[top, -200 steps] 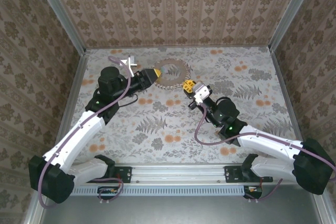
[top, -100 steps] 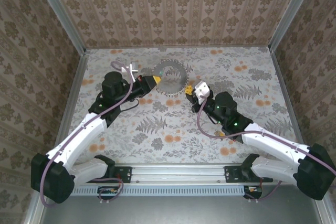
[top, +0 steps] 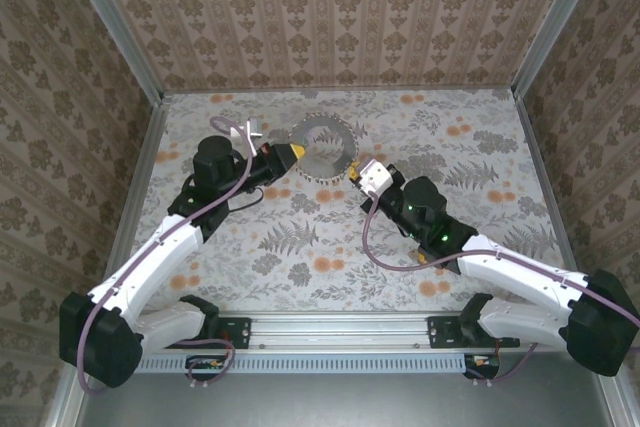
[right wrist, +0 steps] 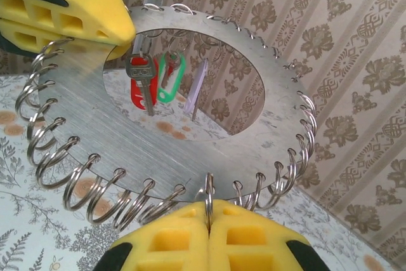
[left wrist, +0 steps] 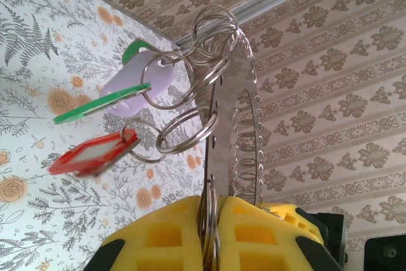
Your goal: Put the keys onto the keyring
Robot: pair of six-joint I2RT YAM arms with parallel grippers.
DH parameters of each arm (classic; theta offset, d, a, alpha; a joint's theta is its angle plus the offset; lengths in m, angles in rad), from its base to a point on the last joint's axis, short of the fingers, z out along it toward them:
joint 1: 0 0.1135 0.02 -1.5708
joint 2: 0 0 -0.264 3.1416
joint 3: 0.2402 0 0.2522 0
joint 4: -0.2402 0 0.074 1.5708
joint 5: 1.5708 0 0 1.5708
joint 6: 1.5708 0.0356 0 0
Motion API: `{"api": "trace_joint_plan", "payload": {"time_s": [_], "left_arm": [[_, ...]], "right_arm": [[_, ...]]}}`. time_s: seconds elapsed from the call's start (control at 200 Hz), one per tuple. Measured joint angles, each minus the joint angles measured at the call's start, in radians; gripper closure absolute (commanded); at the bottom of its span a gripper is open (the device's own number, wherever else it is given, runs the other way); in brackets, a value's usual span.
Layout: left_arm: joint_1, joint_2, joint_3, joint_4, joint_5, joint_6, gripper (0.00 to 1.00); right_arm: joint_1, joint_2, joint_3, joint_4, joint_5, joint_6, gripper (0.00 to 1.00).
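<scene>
We see the left claw [left wrist: 209, 204] clamped on the keyring [right wrist: 190, 163] near the far edge of the tabletop [top: 300, 247]. The right claw [right wrist: 208, 211] pinches its rim; keys [right wrist: 147, 80] dangle.

Tabletop [top: 330, 247] covered in a pale print of grey ferns and orange flowers, beige damask-papered walls [top: 330, 17] on three sides, silvery metal corner posts [top: 110, 22], slotted metal rail [top: 340, 332] along the near edge

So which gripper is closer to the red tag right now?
Left. The left gripper clamps the ring beside where the red tag hangs; the right gripper clamps it across the hole.
</scene>
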Motion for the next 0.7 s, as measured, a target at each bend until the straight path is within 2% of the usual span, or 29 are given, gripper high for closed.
{"api": "trace_joint_plan", "payload": {"time_s": [0.03, 0.105, 0.25, 0.325, 0.7], "left_arm": [[0.000, 0.000, 0.000, -0.002, -0.006, 0.007, 0.69], [0.000, 0.000, 0.000, -0.032, -0.024, 0.017, 0.68], [0.002, 0.000, 0.000, -0.080, -0.046, 0.033, 0.60], [0.002, 0.003, -0.001, -0.094, -0.047, 0.047, 0.50], [0.002, -0.018, -0.116, -0.106, -0.064, 0.129, 0.35]], "right_arm": [[-0.003, 0.000, 0.000, 0.003, -0.005, 0.003, 1.00], [-0.015, -0.002, 0.006, -0.001, -0.033, 0.014, 1.00], [-0.051, -0.016, 0.040, -0.080, -0.092, 0.039, 1.00], [-0.069, -0.020, 0.063, -0.133, -0.127, 0.054, 1.00], [-0.153, 0.047, 0.216, -0.453, -0.291, 0.074, 1.00]]}}
